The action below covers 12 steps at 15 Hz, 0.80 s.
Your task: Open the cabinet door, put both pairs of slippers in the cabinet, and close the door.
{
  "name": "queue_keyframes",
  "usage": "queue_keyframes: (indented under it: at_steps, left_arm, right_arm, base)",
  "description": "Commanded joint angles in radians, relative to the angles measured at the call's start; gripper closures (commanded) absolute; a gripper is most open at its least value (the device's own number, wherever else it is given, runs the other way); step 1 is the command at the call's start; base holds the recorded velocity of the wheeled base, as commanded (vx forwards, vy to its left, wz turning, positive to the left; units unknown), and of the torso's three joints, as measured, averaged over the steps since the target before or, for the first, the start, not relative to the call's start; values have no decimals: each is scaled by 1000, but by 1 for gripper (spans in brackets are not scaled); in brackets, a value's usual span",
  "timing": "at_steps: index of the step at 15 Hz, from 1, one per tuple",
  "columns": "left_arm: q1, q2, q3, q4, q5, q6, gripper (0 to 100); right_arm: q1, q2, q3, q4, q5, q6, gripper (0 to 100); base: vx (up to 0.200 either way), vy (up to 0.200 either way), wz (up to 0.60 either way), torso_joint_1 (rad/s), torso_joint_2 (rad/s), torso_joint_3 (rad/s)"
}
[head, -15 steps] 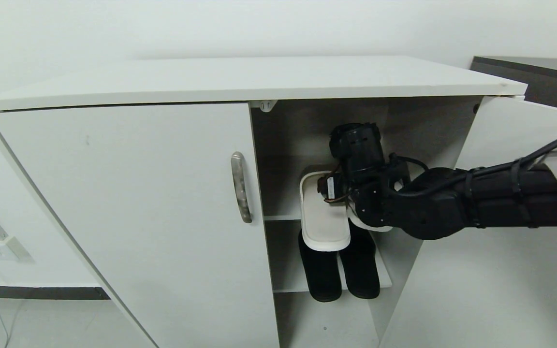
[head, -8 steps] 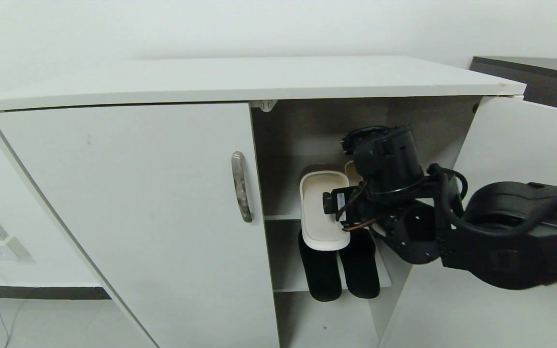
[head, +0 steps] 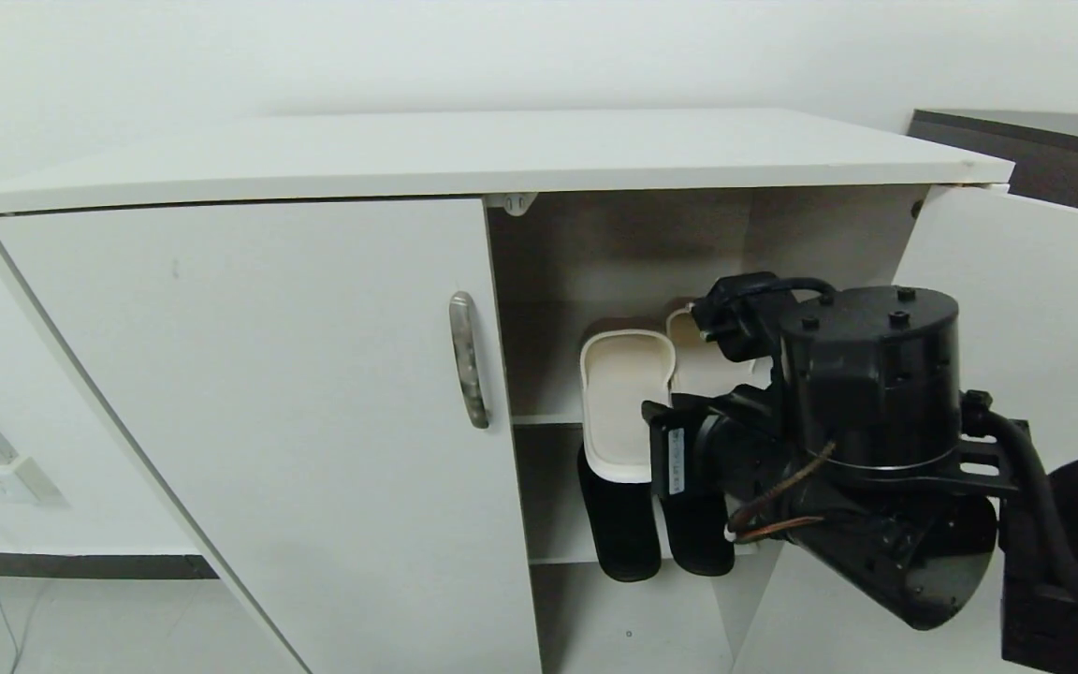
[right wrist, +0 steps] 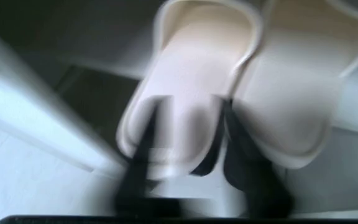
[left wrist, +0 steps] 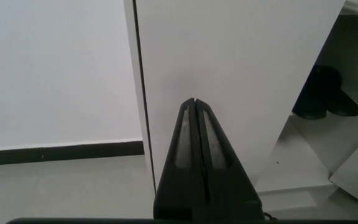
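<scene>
The white cabinet (head: 502, 159) has its left door (head: 249, 393) closed and its right door (head: 1016, 281) swung open. A pair of white slippers (head: 628, 402) lies on the upper shelf, heels overhanging the edge. Below it, a pair of black slippers (head: 619, 524) rests on the lower shelf. My right arm's wrist (head: 866, 393) hangs just outside the opening, in front of the shelves. The right gripper (right wrist: 194, 124) is open and holds nothing, facing the white slippers (right wrist: 191, 106). My left gripper (left wrist: 194, 106) is shut and empty, low before the closed door (left wrist: 229, 62).
A metal handle (head: 467, 360) sits on the closed door's right edge. A wall socket (head: 10, 477) with a cable is low on the left. A dark desk edge (head: 1044, 140) shows behind the open door.
My right arm has drawn back out of the cabinet, toward the camera and lower right. The white slippers stay on the upper shelf.
</scene>
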Motion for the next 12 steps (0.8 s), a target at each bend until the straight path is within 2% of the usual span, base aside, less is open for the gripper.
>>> queue_keyframes:
  at_steps: [1, 6, 12]
  left_arm:
    - [-1, 0, 0, 0, 0, 0, 100]
    - [-1, 0, 0, 0, 0, 0, 100]
    - [-1, 0, 0, 0, 0, 0, 100]
  right_arm:
    - [17, -24, 64, -21, 22, -27, 100]
    - [31, 0, 147, -156, 19, -96, 100]
    - [31, 17, 196, -225, 20, -139, 100]
  base:
    - [0, 0, 0, 0, 0, 0]
    - [0, 0, 0, 0, 0, 0]
    - [0, 0, 0, 0, 0, 0]
